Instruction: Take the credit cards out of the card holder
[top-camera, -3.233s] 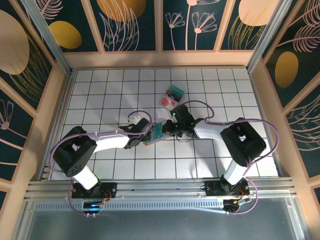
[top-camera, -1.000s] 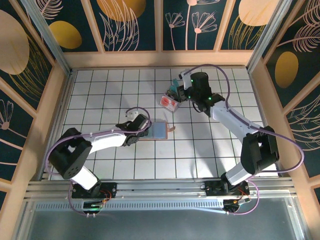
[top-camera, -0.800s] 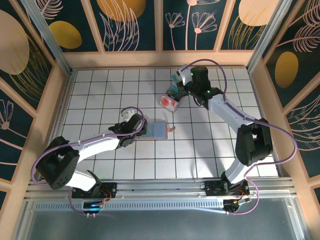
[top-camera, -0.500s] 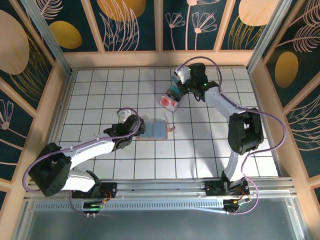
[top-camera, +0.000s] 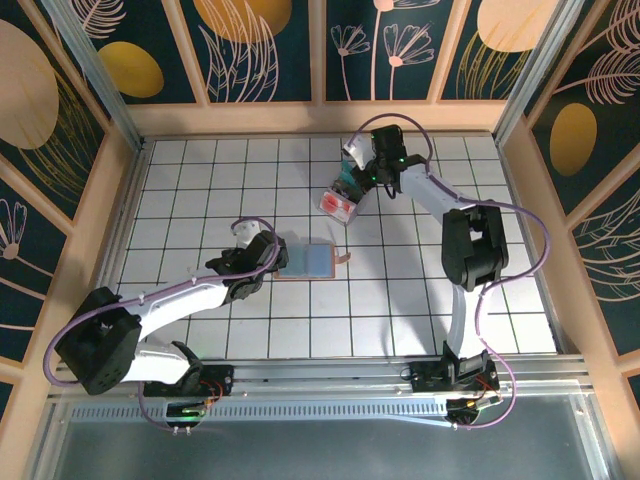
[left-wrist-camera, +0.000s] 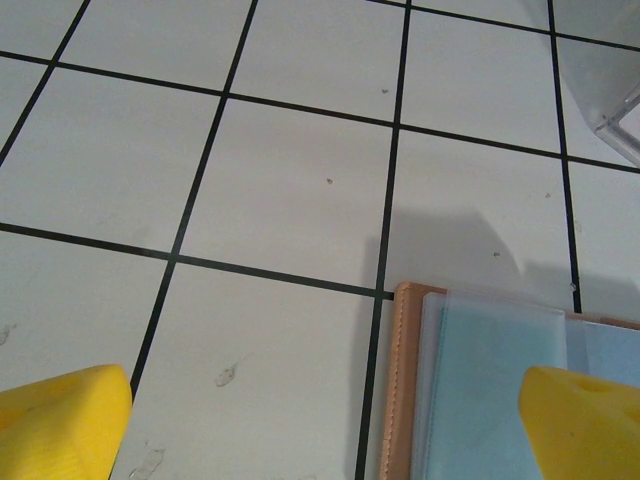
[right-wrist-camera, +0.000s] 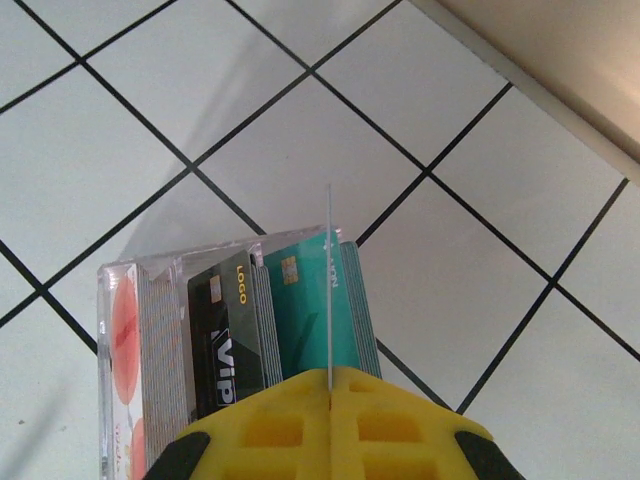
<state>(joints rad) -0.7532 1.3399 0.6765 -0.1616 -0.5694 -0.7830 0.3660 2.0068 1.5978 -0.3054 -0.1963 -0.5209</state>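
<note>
surface: white tiled table (top-camera: 200, 190) with black grid lines, enclosed by dark panels with a leaf pattern.
left gripper (left-wrist-camera: 320, 428): jaws spread wide, nothing between them; one yellow fingertip (left-wrist-camera: 60, 420) sits at each lower corner of the wrist view.
card holder (top-camera: 310, 262): lies open and flat on the table, blue-grey inside up, just ahead of the left gripper. Its tan-edged corner reaches in between the fingertips. A small brown tab sits on the edge away from that gripper.
right gripper (right-wrist-camera: 330, 385): fingers pressed together on a thin card (right-wrist-camera: 328, 290), held upright and seen edge-on.
clear plastic box (right-wrist-camera: 150, 340): directly below the right gripper, well apart from the left gripper; holds cards stood on edge, including a teal card (right-wrist-camera: 310, 300) and a black card (right-wrist-camera: 225, 330).
</note>
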